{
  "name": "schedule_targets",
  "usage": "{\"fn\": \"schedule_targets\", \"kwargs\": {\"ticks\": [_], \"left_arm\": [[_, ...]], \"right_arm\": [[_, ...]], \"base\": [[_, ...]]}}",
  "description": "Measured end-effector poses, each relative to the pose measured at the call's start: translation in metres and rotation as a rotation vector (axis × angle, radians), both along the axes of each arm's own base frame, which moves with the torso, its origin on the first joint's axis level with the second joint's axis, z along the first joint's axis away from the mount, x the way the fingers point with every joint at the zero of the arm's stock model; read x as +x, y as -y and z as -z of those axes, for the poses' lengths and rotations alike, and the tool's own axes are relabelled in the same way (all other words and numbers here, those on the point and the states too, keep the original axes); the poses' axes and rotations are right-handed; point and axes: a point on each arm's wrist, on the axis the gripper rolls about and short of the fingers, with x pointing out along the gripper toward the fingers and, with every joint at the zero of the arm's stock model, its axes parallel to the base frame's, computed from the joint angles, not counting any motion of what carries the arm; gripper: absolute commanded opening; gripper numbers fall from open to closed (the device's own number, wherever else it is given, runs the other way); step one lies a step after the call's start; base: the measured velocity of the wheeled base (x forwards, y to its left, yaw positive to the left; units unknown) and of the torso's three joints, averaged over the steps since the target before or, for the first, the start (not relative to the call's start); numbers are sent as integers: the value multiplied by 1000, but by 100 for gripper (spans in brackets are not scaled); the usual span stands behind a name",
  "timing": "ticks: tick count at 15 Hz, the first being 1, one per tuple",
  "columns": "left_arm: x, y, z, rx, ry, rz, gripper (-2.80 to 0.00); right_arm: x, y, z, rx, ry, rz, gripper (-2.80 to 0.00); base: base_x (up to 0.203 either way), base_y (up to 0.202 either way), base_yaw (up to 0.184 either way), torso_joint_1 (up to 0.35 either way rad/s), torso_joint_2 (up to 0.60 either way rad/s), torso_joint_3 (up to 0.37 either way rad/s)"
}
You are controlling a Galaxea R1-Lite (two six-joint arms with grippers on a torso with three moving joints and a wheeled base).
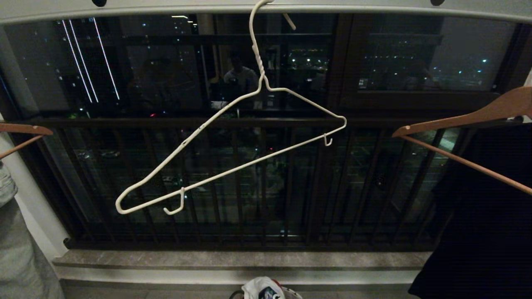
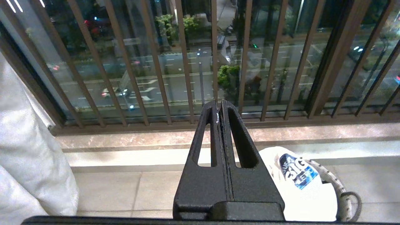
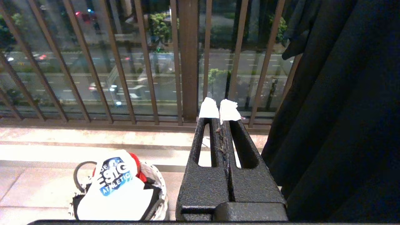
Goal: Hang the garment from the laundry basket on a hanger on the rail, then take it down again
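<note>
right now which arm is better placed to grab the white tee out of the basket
Probably the left, narrowly. Its end effector, shut and empty, has the T-shirt in the laundry basket just beside it. The right end effector, also shut, sits farther aside, close to the black garment.

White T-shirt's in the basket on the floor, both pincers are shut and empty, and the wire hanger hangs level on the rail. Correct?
Not quite: the wire hanger hangs tilted on the rail, its left end much lower, as the head view shows. The T-shirt does lie in the basket, and the left pincer and right pincer are shut and empty.
</note>
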Motion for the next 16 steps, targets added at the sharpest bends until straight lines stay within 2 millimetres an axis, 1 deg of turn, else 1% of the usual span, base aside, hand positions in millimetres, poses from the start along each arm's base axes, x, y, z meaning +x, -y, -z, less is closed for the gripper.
{"fn": "schedule_targets", "kwargs": {"ticks": [3,16], "left_arm": [[0,0,0,-27,-1,-13,-280],[0,0,1,-27,-3,-14,-280]], "right_arm": [[0,0,0,0,0,0,-280],[0,0,0,0,0,0,-280]], "base": [[0,0,0,0,0,0],[0,0,0,0,0,0]]}}
